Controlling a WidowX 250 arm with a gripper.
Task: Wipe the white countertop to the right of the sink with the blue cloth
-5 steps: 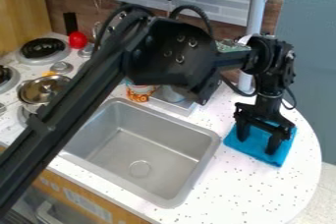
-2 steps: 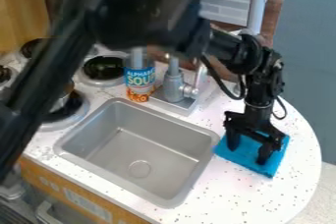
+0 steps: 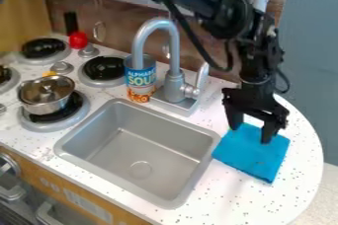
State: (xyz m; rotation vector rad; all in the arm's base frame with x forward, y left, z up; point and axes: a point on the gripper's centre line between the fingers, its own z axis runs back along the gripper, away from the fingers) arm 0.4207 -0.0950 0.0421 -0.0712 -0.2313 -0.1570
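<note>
The black gripper (image 3: 251, 133) stands right of the sink, pointing down at the back part of a blue cloth (image 3: 249, 155). Its two fingers are spread apart, one near the cloth's back left edge and the other over its back right part. Whether the tips touch the fabric I cannot tell. The cloth lies flat on the white counter, close beside the sink's right rim, with its front part uncovered.
The sink (image 3: 142, 152) lies left of the cloth, with a grey faucet (image 3: 175, 83) and a soup can (image 3: 140, 79) behind it. A lidded metal pot (image 3: 46, 95) sits on a burner at left. The counter's rounded edge (image 3: 316, 145) curves at right.
The cloth has shifted left and a little toward the front. My gripper went left with it, then back and up relative to it. The upper arm has swung toward the view's top.
</note>
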